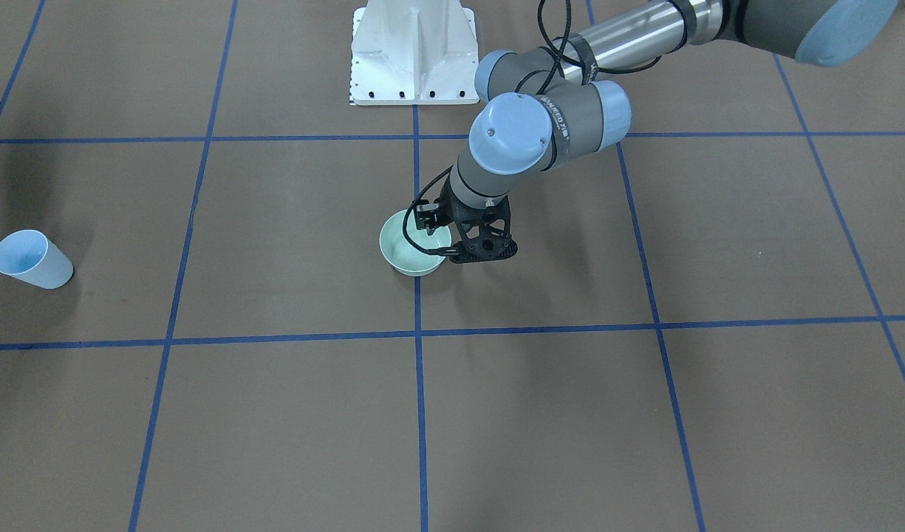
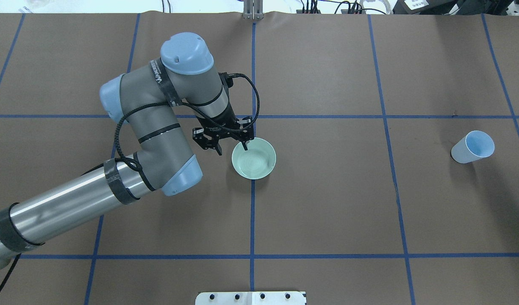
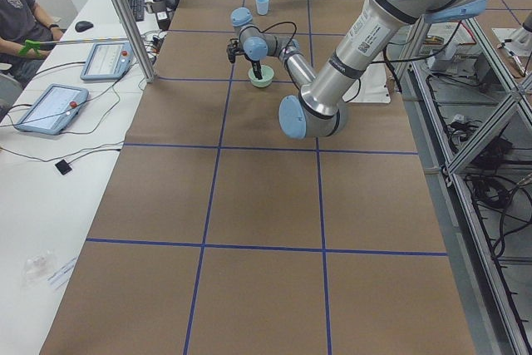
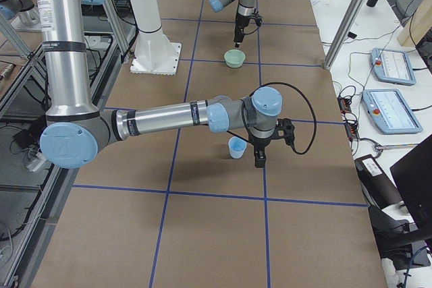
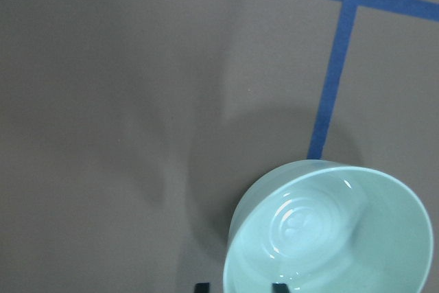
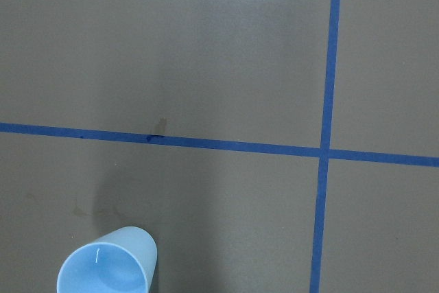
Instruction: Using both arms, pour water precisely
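A pale green bowl [image 2: 254,159] stands on the brown table near its centre. My left gripper [image 2: 232,149] is open and is above the bowl's rim, both fingertips clear of it. The left wrist view shows both fingertips [image 5: 279,286] at the bottom edge above the bowl's rim [image 5: 236,238]. A light blue cup [image 2: 473,147] stands alone at the right; it also shows in the right wrist view [image 6: 106,269]. My right gripper [image 4: 260,156] shows only in the exterior right view, beside the cup [image 4: 236,147]; it is open. No stream of water shows.
The white bolted pedestal [image 1: 414,52] stands at the robot's side of the table. Blue tape lines [image 2: 253,220] cross the brown surface. Side tables hold tablets [image 3: 50,106] and cables, and a person [image 3: 17,10] sits there.
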Robot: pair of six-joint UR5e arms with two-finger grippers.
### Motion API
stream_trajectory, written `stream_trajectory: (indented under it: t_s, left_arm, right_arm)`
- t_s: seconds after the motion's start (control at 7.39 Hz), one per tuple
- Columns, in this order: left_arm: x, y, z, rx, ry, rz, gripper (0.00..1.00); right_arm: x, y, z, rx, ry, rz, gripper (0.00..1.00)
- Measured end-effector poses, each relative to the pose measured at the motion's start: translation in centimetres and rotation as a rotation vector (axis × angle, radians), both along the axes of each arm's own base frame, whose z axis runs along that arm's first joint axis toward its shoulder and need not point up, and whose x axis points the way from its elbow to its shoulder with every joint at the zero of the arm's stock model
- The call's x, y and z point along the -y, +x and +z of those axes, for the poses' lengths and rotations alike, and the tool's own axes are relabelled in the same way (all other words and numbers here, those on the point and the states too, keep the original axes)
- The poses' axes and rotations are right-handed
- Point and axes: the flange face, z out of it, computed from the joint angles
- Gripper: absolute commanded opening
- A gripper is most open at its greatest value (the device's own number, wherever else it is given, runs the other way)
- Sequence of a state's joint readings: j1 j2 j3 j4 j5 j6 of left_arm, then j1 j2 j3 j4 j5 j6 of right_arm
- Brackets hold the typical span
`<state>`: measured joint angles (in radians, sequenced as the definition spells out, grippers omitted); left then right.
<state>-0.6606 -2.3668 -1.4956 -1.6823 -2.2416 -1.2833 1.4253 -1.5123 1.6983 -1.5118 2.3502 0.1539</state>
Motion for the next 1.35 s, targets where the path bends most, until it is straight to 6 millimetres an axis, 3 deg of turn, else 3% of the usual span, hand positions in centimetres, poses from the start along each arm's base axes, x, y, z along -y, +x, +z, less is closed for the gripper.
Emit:
stream_trajectory:
  t_s: [0.27,0.41,0.54,0.95,1.35]
  left_arm:
    - [-0.3,-7.6,2.4,-0.026,0.021,-0.061,1.00]
    - [-0.3,-10.5,3.9,-0.023,0.022,-0.088,1.00]
    - [-0.2,-11.8,4.9,-0.018,0.018,-0.101,1.00]
    - [0.0,-12.7,5.8,-0.010,0.015,-0.113,1.00]
    - [0.1,-12.8,5.9,-0.009,0.014,-0.115,1.00]
  right_arm:
    - [-1.3,-1.8,-0.8,0.029,0.108,-0.033,0.99]
    - [-3.1,-2.8,-0.7,0.064,0.162,-0.043,0.99]
    - [-5.3,-3.9,-0.3,0.112,0.221,-0.042,0.99]
    - [-13.1,-5.6,0.3,0.271,0.377,0.088,0.99]
    - [-16.0,-6.7,1.9,0.263,0.522,0.151,0.99]
